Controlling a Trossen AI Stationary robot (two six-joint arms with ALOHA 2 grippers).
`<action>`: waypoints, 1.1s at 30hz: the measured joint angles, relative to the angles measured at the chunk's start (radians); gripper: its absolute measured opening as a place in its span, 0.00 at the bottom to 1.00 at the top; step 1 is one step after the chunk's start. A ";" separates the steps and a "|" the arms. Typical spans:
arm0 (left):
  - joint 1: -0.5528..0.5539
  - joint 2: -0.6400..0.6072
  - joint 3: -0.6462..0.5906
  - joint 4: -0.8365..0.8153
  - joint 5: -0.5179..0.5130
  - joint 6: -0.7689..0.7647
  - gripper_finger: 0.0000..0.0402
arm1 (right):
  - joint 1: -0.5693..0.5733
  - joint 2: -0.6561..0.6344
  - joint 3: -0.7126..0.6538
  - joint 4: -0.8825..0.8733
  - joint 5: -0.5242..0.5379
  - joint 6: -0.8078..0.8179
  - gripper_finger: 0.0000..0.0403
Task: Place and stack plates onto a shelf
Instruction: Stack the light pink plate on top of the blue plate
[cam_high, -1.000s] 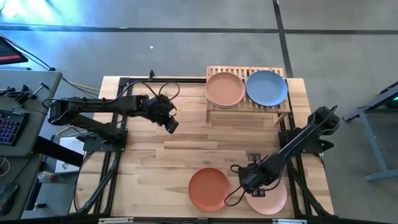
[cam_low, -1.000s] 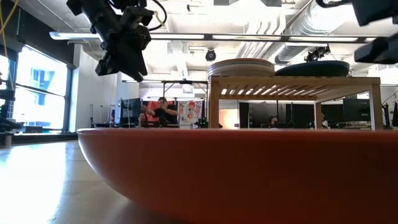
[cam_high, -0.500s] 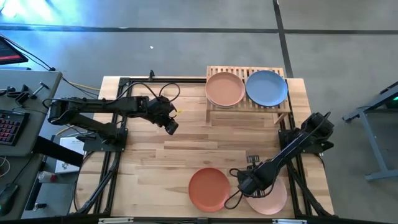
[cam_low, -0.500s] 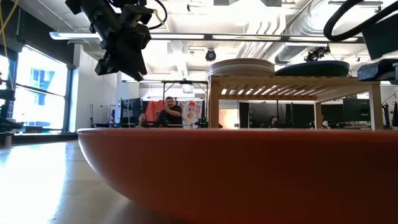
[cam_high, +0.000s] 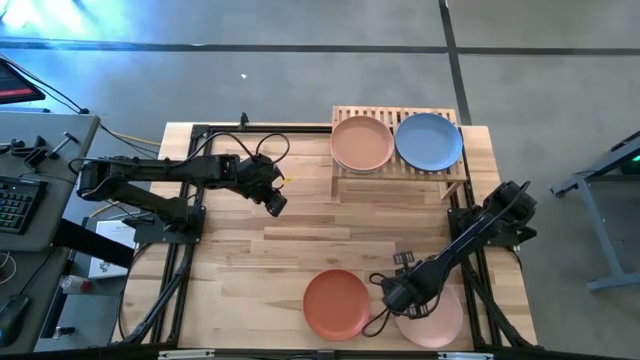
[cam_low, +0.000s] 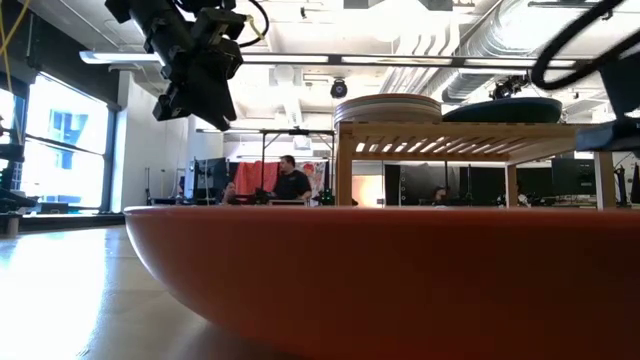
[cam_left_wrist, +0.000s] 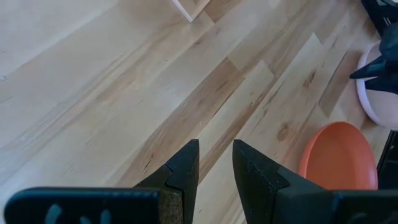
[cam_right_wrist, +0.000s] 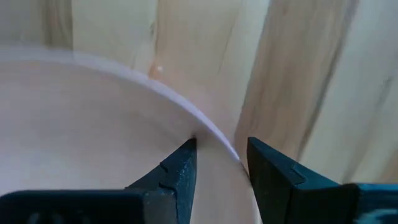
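The butcher-block table (cam_high: 250, 260) carries the shelf (cam_high: 400, 172) at its far edge, toward the right corner. Two stacks already sit on the slats: a peach plate (cam_high: 361, 143) tops the left one and a blue plate (cam_high: 428, 141) the right one. In the low view the peach-side stack shows several rims, so most of the set looks to be shelved.

Two plates are left, both at the near edge of the table: the terracotta-orange plate (cam_high: 335, 304), and just beside it, toward the near right corner, the pink plate (cam_high: 432, 318).

Over the last second the right arm has folded down and drawn in toward that near corner, so the right gripper (cam_high: 398, 295) now sits at the pink plate's rim on the side facing the orange one. Its wrist view shows the fingers (cam_right_wrist: 180, 171) narrowly parted astride the pale rim, one over the plate's inside, one outside, not visibly clamped. I judge this as the moment just before the pinch, the pink plate being next for the shelf.

The left gripper (cam_high: 274, 200) has barely moved; it hovers above bare wood left of the shelf, fingers (cam_left_wrist: 186, 167) slightly apart and holding nothing.
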 joint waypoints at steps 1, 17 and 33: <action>0.000 0.000 0.000 0.000 0.000 0.000 0.21 | 0.000 -0.001 -0.008 0.004 -0.010 0.002 0.29; -0.001 0.000 0.000 0.000 -0.010 0.000 0.21 | 0.000 -0.005 -0.010 -0.010 -0.030 0.000 0.02; -0.001 0.000 0.000 0.002 -0.010 -0.001 0.21 | 0.000 -0.109 -0.014 -0.070 -0.031 0.137 0.00</action>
